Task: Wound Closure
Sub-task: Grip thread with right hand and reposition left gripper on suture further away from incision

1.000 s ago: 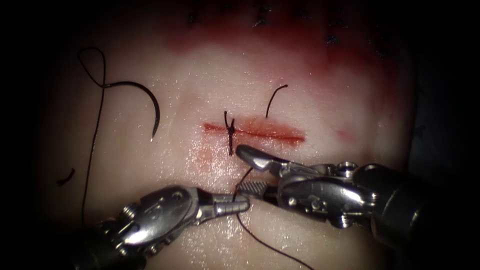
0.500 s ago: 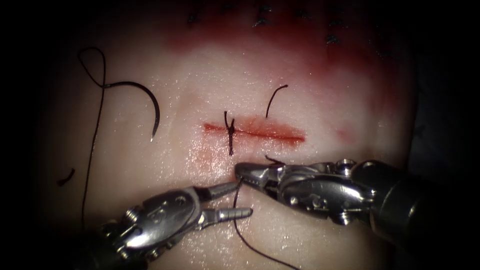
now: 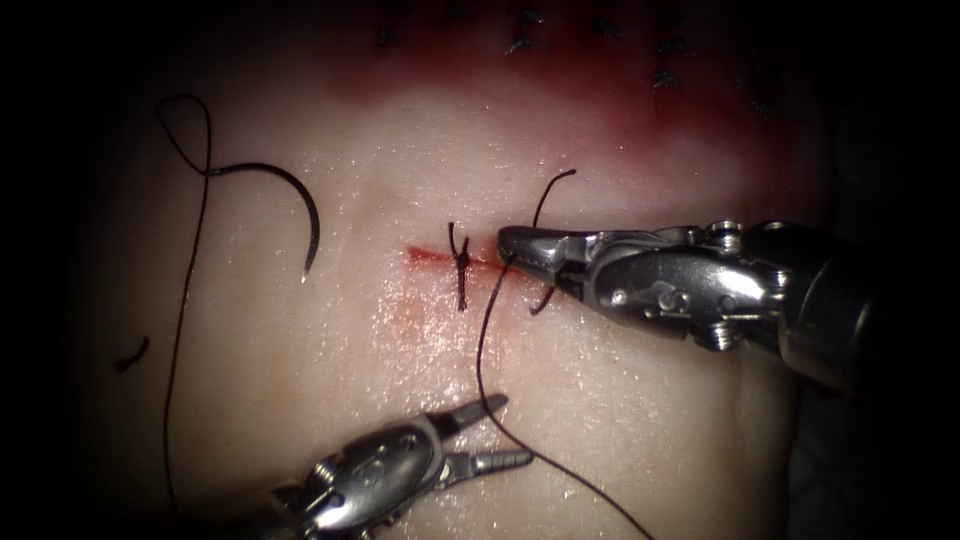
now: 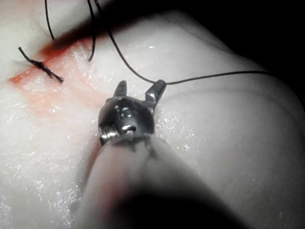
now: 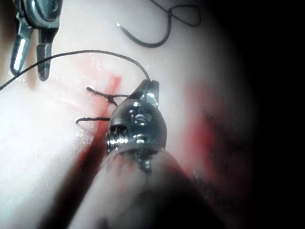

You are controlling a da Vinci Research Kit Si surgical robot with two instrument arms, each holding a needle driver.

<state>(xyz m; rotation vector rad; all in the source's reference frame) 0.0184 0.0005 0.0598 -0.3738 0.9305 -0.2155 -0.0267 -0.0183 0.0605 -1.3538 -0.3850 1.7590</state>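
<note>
Right tool (image 3: 510, 243) fingers closed on thin black thread (image 3: 482, 340), over red cut (image 3: 430, 256) just right of knotted stitch (image 3: 461, 268). Left tool (image 3: 505, 430) fingers open, empty, thread running between them. Curved dark needle (image 3: 300, 200) free on pale tissue (image 3: 300, 340), well left of both, nearer left tool.

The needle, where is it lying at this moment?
The needle lies free on the tissue, left of the cut, held by neither tool.

left tool (image 3: 495, 432) jaws parted, right tool (image 3: 510, 243) jaws closed
</note>
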